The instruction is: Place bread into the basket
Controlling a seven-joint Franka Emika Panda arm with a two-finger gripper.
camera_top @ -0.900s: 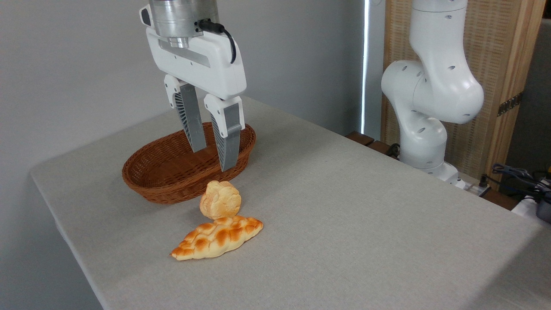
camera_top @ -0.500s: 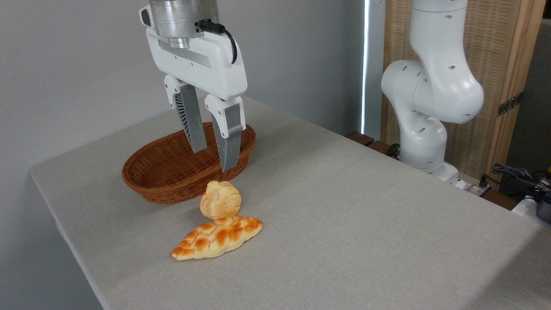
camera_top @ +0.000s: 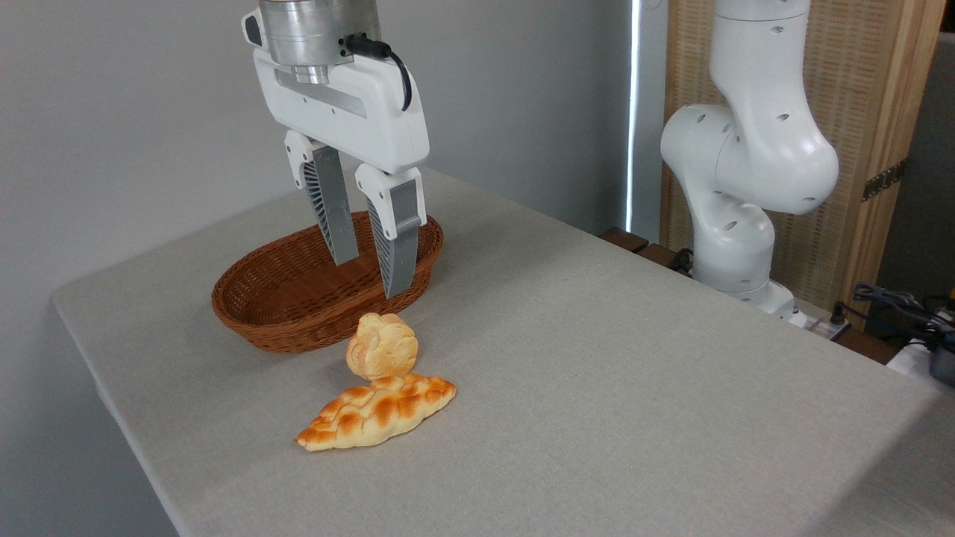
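Note:
The bread (camera_top: 381, 347), a small pale-golden bun with a lumpy top, lies on the table just in front of the basket (camera_top: 283, 309). The basket is an oval reddish-brown wicker one, shallow and with nothing visible inside. My gripper (camera_top: 371, 277) hangs open in the air high above the bread, in front of the basket. Nothing is between its grey ribbed fingers (camera_top: 332, 216).
A longer braided loaf (camera_top: 377, 412) with toasted patches lies against the bun's front side. The grey table (camera_top: 597, 373) ends at an edge on the left. The arm's white base (camera_top: 746, 186) stands at the back right, with cables (camera_top: 903, 306) beyond it.
The gripper has not moved. The bun, loaf and basket have not moved.

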